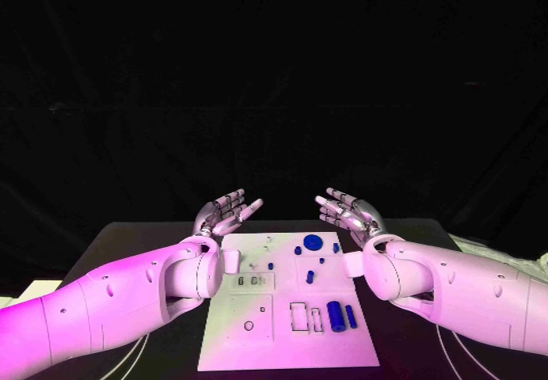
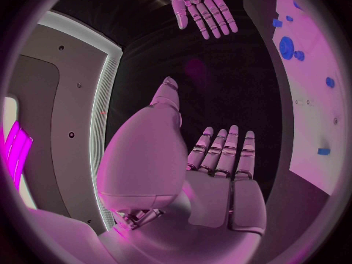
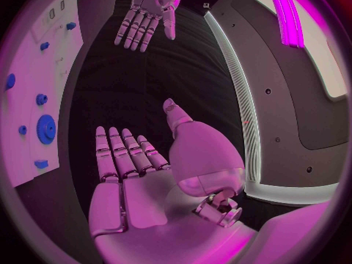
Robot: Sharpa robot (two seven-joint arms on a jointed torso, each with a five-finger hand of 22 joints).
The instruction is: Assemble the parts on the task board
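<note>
The board (image 1: 286, 332) lies flat in the middle of the black table (image 1: 137, 237), its near edge closest to the robot. Toward that near end a blue cylinder (image 1: 335, 315) and a thinner blue bar (image 1: 351, 317) lie side by side, just beside two outlined rectangular slots (image 1: 299, 316). Further up, a small blue peg (image 1: 310, 276) sits near the centre. At the far end a round blue disc (image 1: 313, 242) rests on the board with smaller blue pieces (image 1: 298, 250) close around it. Beyond the far corners, both hands hover apart from the board, palms facing each other: the left hand (image 1: 225, 212) and the right hand (image 1: 351, 212) each hold nothing, fingers straight and spread.
</note>
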